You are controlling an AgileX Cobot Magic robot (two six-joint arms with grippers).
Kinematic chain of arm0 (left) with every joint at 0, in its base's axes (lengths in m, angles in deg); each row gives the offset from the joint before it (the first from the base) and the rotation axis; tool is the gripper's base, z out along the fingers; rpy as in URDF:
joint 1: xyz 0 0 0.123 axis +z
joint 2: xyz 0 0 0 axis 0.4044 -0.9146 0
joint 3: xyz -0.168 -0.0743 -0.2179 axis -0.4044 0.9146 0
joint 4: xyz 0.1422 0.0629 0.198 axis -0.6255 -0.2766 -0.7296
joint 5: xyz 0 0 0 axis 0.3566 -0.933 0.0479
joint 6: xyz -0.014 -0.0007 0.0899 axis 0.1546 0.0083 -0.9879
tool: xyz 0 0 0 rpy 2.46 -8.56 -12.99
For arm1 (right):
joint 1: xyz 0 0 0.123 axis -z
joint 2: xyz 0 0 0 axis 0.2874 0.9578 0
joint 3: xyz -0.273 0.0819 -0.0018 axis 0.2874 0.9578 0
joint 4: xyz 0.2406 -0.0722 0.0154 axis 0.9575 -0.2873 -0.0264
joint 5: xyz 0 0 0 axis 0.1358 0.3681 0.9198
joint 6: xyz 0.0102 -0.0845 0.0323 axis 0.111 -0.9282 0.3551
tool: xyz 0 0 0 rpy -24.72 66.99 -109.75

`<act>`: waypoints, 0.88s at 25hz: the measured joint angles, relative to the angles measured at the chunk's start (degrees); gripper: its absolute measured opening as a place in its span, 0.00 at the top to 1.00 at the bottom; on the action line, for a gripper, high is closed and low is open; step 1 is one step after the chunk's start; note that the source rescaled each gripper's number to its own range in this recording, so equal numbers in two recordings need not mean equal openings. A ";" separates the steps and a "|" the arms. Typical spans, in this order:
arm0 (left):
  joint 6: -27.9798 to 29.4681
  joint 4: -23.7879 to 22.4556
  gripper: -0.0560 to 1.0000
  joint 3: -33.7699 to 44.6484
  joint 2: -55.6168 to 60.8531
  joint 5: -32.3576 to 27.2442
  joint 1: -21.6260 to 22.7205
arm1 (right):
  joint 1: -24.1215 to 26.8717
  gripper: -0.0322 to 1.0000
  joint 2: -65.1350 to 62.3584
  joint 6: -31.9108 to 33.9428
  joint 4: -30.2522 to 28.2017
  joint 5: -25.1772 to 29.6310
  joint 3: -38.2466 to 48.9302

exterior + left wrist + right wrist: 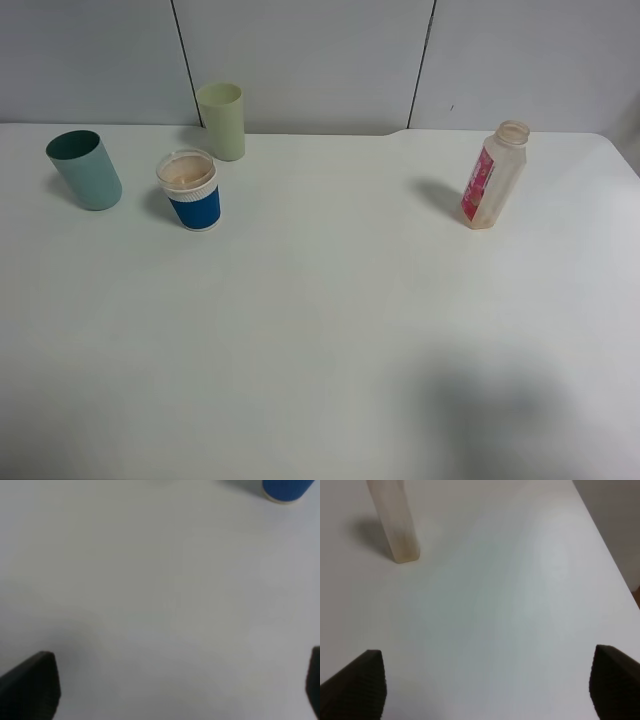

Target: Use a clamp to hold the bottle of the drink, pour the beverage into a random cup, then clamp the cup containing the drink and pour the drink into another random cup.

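A clear drink bottle with a red label and no cap stands upright at the right back of the white table; its lower part shows in the right wrist view. A blue cup with a white rim stands at the left back and holds a pale drink; its base shows in the left wrist view. A teal cup and a light green cup stand near it. My left gripper is open over bare table. My right gripper is open, short of the bottle. Neither arm shows in the exterior view.
The white table ends at a grey panelled wall behind. The table's right edge runs well clear of the bottle's side. A soft shadow lies on the table at the front right.
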 joint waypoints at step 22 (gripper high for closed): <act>-1.61 1.26 0.00 0.06 9.07 0.07 0.00 | 0.00 0.32 0.00 0.00 0.00 0.00 0.00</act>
